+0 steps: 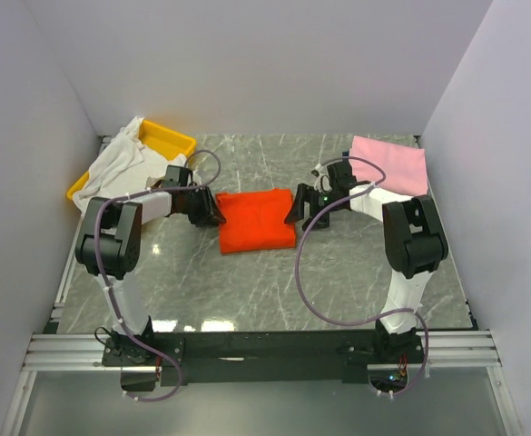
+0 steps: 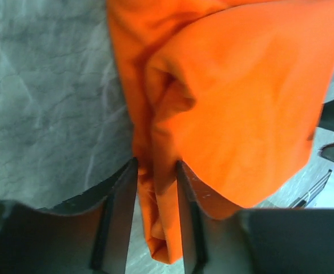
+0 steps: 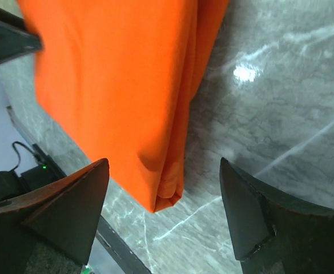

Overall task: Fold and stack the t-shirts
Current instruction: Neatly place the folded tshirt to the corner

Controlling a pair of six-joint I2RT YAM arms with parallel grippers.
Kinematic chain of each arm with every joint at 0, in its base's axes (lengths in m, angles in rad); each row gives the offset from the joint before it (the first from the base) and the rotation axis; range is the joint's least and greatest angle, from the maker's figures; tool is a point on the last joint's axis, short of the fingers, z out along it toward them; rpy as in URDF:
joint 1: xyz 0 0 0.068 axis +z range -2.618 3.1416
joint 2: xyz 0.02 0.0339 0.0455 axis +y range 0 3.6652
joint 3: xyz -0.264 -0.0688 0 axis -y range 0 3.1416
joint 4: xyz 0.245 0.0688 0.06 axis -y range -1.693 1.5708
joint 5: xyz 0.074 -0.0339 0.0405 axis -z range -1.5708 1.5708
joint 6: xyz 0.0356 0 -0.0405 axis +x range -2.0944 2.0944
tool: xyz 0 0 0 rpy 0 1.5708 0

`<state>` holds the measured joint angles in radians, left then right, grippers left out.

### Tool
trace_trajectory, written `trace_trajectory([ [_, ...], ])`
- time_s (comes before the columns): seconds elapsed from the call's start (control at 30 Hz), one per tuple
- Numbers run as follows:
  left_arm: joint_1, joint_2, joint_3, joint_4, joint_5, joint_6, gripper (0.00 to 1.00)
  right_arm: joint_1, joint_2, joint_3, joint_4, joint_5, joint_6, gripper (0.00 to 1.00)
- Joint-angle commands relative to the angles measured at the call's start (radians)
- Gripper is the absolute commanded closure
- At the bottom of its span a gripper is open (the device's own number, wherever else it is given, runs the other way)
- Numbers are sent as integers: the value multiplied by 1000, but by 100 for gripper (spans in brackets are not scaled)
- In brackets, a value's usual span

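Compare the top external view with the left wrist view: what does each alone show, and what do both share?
Only top external: the pink t-shirt and the white t-shirt draped over the yellow tray. Only left wrist: how the left gripper straddles a bunched fold. Both: the orange-red t-shirt on the marble table.

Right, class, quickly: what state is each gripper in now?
Left gripper: jaws closing on the orange-red t-shirt edge.
Right gripper: jaws open, holding nothing.
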<state>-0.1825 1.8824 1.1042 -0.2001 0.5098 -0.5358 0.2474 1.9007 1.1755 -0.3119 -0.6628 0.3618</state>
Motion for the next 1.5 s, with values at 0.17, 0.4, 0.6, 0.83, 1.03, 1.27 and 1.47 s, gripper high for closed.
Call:
trace_trajectory([
  [0.17, -5, 41, -15, 19, -10, 8, 76, -14, 66, 24, 132, -103, 9, 17],
  [0.4, -3, 67, -26, 11, -27, 14, 87, -16, 135, 46, 152, -86, 14, 18],
  [0.6, -3, 84, -32, 14, -30, 17, 92, -8, 175, 68, 145, -32, -12, 19],
  [0.83, -5, 96, -30, 18, -17, 19, 96, 33, 231, 122, 143, -21, -5, 22],
  [1.03, -6, 98, -30, 21, -13, 16, 97, 67, 271, 147, 143, -38, 0, 33],
  [1.27, -11, 110, -23, 25, -5, 7, 97, 81, 273, 162, 142, -35, 11, 64],
  [1.47, -12, 86, -3, 16, -17, -3, 72, 79, 225, 193, 105, -6, 8, 94],
])
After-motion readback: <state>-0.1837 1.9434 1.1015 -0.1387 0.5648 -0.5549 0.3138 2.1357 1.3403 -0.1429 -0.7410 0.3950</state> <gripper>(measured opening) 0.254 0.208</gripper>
